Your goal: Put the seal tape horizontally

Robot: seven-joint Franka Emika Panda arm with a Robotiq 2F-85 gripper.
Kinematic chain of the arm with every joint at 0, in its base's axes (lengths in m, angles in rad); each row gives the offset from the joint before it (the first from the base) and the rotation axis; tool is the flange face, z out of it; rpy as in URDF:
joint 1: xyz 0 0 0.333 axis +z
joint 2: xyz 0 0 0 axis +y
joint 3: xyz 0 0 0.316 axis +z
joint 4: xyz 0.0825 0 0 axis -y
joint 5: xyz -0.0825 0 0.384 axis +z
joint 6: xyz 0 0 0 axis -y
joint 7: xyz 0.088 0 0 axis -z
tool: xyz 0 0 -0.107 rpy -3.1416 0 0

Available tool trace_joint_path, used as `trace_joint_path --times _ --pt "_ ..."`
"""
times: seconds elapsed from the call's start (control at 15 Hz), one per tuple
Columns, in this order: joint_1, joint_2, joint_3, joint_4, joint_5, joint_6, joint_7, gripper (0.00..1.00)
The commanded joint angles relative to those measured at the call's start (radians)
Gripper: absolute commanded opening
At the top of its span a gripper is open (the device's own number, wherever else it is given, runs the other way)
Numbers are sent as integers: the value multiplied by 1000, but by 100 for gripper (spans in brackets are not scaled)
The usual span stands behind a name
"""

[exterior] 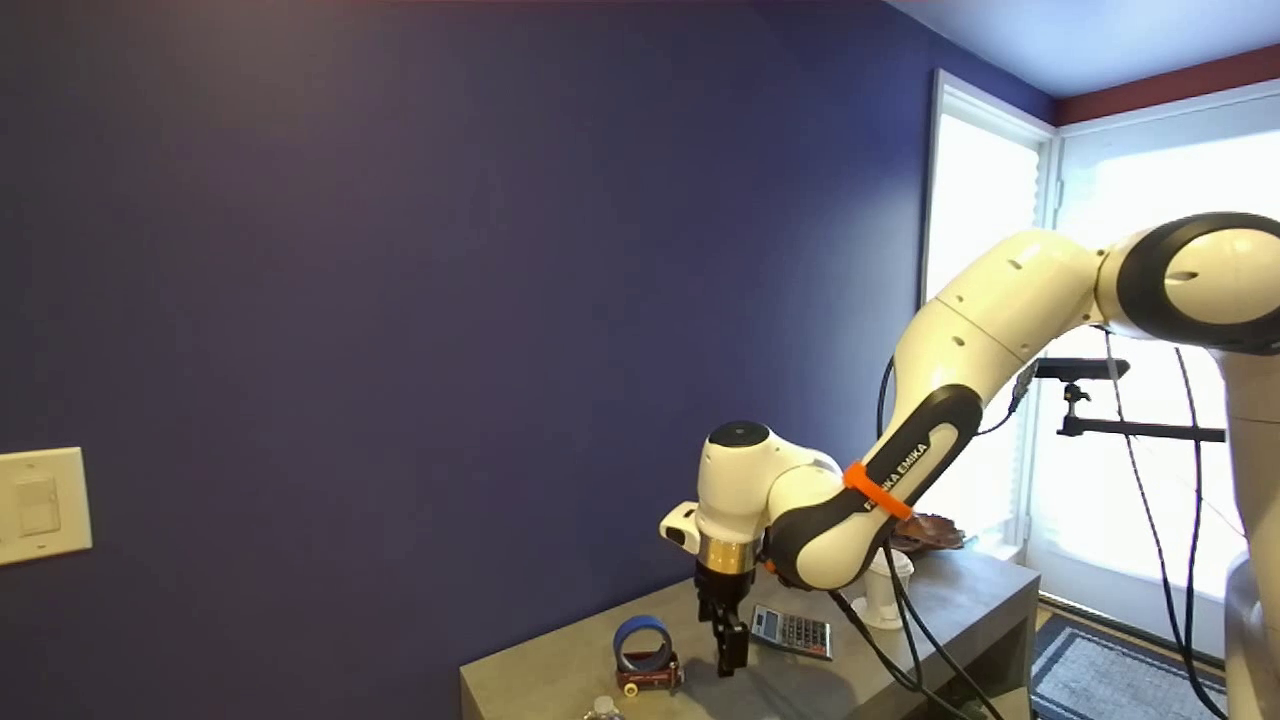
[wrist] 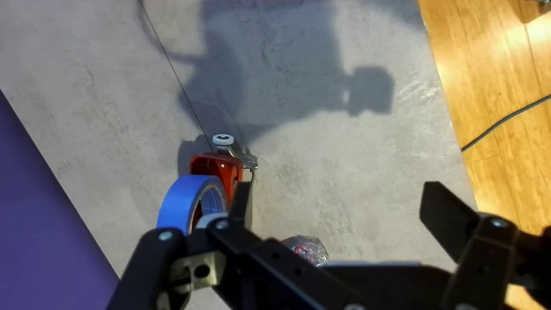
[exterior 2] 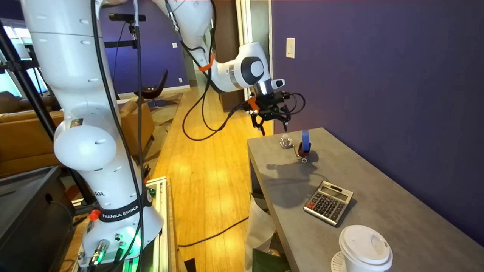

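My claw (wrist: 338, 204): spread wide
Tape (wrist: 181, 200): upright, near a table edge (exterior 2: 268, 140)
Open room: tabletop (exterior 2: 340, 166) between tape and calculator (exterior 2: 329, 203)

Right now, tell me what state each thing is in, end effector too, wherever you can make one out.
Blue tape: upright on its edge, not flat.
Red holder: tape in or against it, unclear which.
Calculator: face up; can't tell if on.
Cup: upright, lid on.
Clear item: too unclear to tell.
End effector: open, empty.
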Motion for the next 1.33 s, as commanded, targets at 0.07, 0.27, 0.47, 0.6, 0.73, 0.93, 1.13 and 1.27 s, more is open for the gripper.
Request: trace_joint_path --times 0.07,0.27,0.47,0.6,0.73,0.93,1.13,1.27 --pt "1 33 -18 3 -70 68 38 100" --pt "0 56 -37 10 -112 113 55 100" --pt "0 68 -40 23 -119 134 62 100" --pt "11 112 -57 65 -163 145 96 100" --pt "11 141 -66 92 -177 167 98 100" --pt "14 188 -76 134 -176 184 92 100" --pt "22 230 -81 169 -167 183 88 89" --pt "25 251 -83 185 -162 179 86 78"
